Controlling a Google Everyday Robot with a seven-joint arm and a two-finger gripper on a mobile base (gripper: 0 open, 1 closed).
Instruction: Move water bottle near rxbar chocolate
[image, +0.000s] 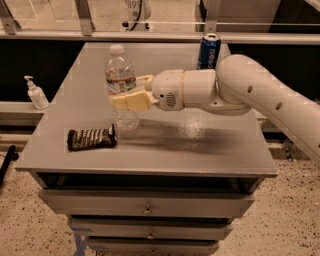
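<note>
The water bottle (120, 85) is clear with a white cap and a red, white and blue label band. It stands upright, its base at or just above the grey tabletop (200, 145). My gripper (124, 96) comes in from the right and is shut on the bottle's middle, with cream fingers (131, 101) on either side. The rxbar chocolate (91, 138), a dark wrapper with white lettering, lies flat on the table's front left, just left of and below the bottle's base.
A blue Pepsi can (209, 51) stands at the table's back right, behind my arm. A small white pump-top bottle (36, 93) sits on a ledge to the left of the table. Drawers (150, 207) are below the tabletop.
</note>
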